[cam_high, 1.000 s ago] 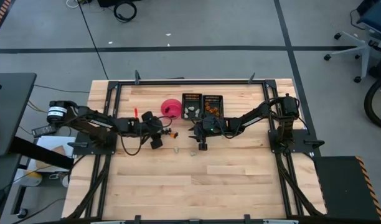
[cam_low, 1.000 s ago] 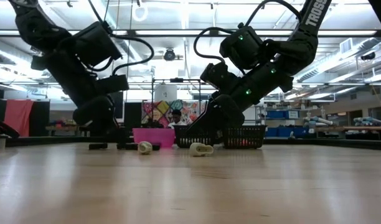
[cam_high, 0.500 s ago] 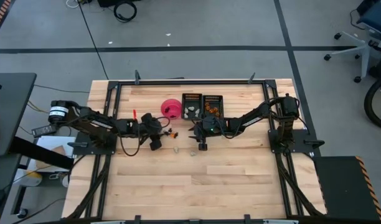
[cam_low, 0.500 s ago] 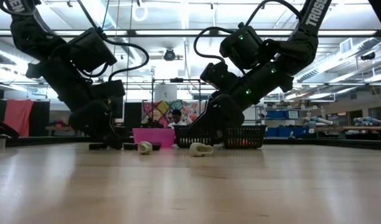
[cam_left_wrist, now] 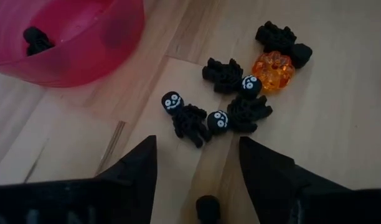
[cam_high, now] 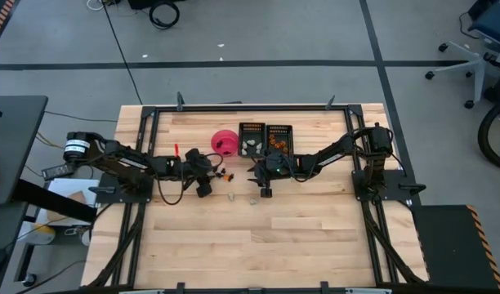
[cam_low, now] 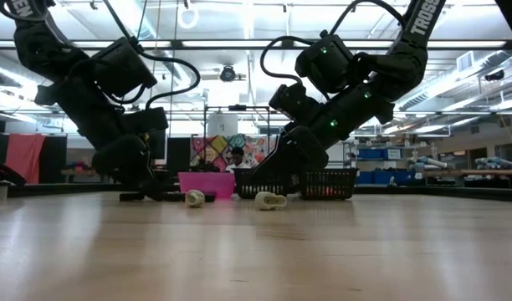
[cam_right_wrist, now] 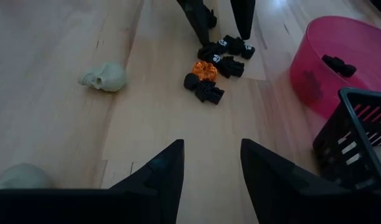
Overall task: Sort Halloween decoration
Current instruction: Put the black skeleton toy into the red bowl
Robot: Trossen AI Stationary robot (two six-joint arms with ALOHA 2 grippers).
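Note:
The Halloween decoration lies loose on the wooden table. A cluster of black skeleton pieces [cam_left_wrist: 189,118] and one orange pumpkin [cam_left_wrist: 272,67] sits beside the pink bowl [cam_left_wrist: 66,43], which holds two black pieces [cam_left_wrist: 36,40]. Two pale skulls [cam_right_wrist: 106,77] [cam_right_wrist: 18,177] lie nearer the front edge. My left gripper [cam_left_wrist: 200,168] is open, low over the table just short of the cluster, with a small black piece [cam_left_wrist: 207,208] between its fingers; I cannot tell whether they touch it. My right gripper [cam_right_wrist: 209,168] is open and empty, facing the cluster from the right.
Two black mesh trays [cam_high: 265,138] stand side by side behind my right gripper, right of the bowl [cam_high: 225,141], each with small pieces inside. The skulls [cam_high: 230,196] [cam_high: 254,198] lie between the two arms. Bare wood spreads toward the table's near edge.
My left gripper has sunk a little toward the table by the black pieces and has then kept still. Nothing on the table has moved.

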